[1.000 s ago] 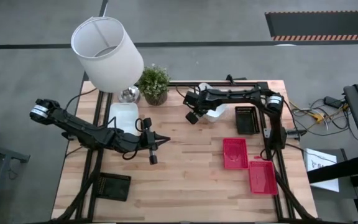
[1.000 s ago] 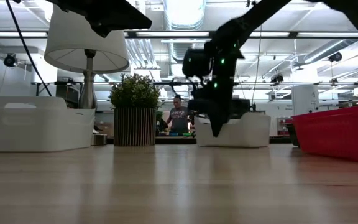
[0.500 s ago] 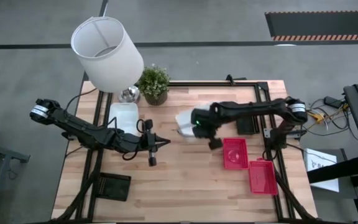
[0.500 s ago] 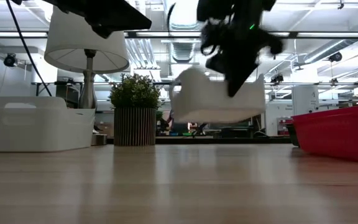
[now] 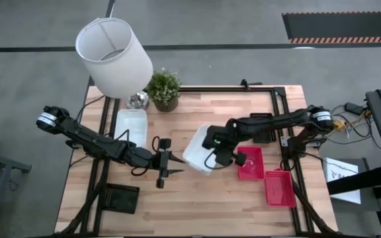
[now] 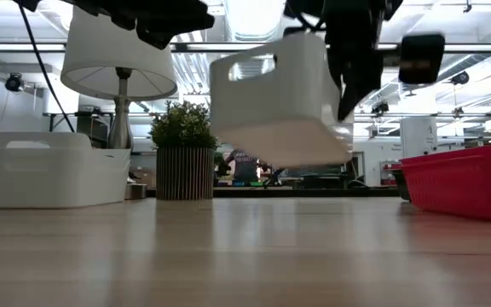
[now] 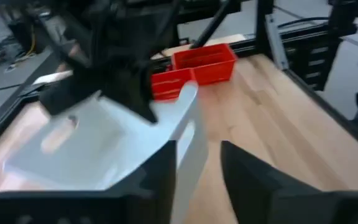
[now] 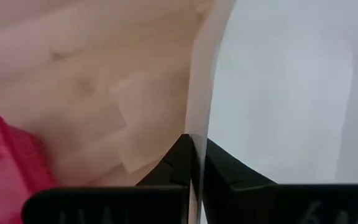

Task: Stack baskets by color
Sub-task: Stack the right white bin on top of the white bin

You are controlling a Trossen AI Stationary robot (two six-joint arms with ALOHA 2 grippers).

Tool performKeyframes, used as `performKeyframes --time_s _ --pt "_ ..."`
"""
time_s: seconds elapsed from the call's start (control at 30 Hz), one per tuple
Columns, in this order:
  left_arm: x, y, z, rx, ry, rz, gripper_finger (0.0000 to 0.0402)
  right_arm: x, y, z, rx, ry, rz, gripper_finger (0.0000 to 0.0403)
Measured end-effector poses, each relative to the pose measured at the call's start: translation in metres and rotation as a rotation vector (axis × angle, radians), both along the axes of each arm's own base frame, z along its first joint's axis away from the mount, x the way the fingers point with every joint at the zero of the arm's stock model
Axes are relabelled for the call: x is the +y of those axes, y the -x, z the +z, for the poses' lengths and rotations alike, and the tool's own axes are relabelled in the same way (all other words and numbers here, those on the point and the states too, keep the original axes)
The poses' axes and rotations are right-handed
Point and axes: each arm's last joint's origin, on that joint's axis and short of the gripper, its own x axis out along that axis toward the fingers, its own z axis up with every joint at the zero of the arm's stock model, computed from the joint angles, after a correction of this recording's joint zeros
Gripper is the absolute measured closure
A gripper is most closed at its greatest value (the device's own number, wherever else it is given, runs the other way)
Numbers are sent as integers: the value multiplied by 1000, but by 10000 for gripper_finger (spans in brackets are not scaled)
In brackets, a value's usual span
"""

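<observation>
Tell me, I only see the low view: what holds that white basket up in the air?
Observer: The right gripper pinches one wall of the white basket.
Operator: Is the other arm doing anything?
Observer: The left gripper hangs open, pointing at that basket.
Operator: Any baskets I'm missing?
Observer: A black basket lies at the table's left edge, apart from the rest.

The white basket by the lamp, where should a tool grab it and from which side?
Judging by its pose, the white basket sits upright with its mouth open upward, so come from above and pinch one thin side wall at the rim. The left tool is nearer.
</observation>
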Motion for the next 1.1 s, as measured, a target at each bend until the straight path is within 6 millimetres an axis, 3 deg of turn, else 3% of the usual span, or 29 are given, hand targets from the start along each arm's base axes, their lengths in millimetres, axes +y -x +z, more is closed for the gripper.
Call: performKeyframes --time_s 0.2,0.5,0.93,1.1 --pt "-7 -15 -17 67 -32 1 226 -2 -17 -25 -49 144 117 394" --pt "-9 -29 -36 110 -46 16 219 -5 -29 -63 29 296 185 394" --pt "-5 -37 -46 114 -41 39 219 -7 -33 -69 44 336 115 392" --pt "-5 -38 -45 96 -34 40 219 -9 -33 -67 46 368 66 362"
